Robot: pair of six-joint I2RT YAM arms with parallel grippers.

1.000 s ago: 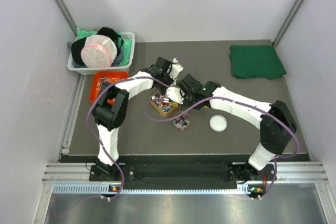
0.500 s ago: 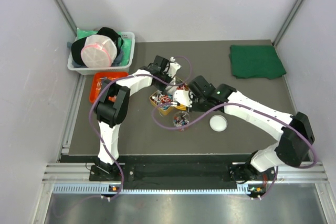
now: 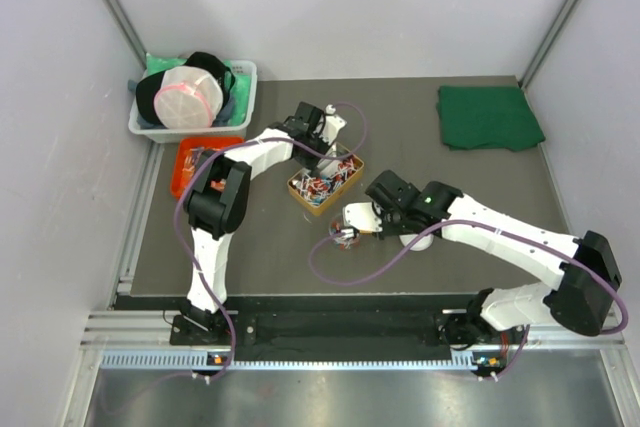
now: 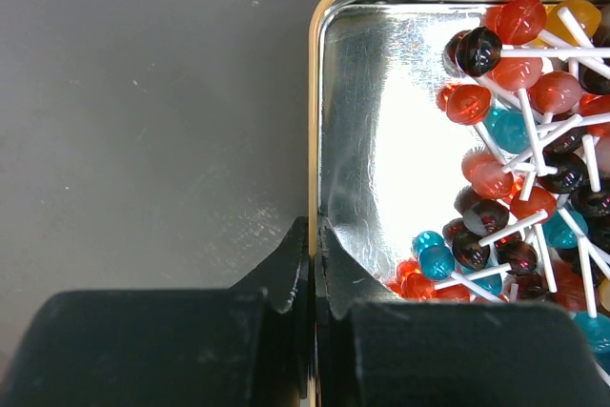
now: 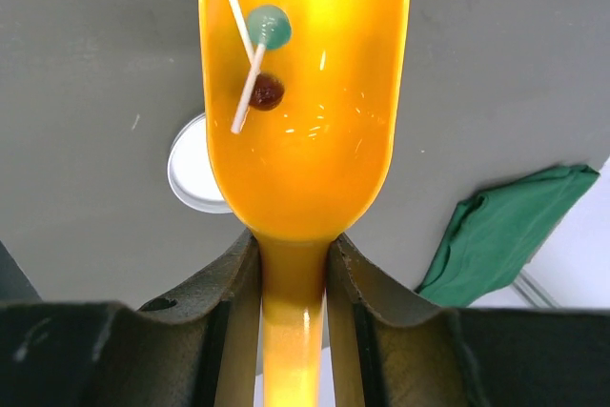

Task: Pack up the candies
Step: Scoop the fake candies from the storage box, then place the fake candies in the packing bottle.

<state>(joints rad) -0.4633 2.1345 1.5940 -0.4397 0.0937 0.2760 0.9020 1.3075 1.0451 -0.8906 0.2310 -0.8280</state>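
L tool point(image 4: 310, 264) clamped on tin point(image 4: 319, 92) rim; R tool point(image 5: 291, 269) grips scoop point(image 5: 305, 159) w/ two candies point(image 5: 268, 28). Risk: an off-centre tilt spills them past cup point(image 3: 342, 238), prob. just below.

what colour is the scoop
Orange scoop; it shows best in the right wrist view.
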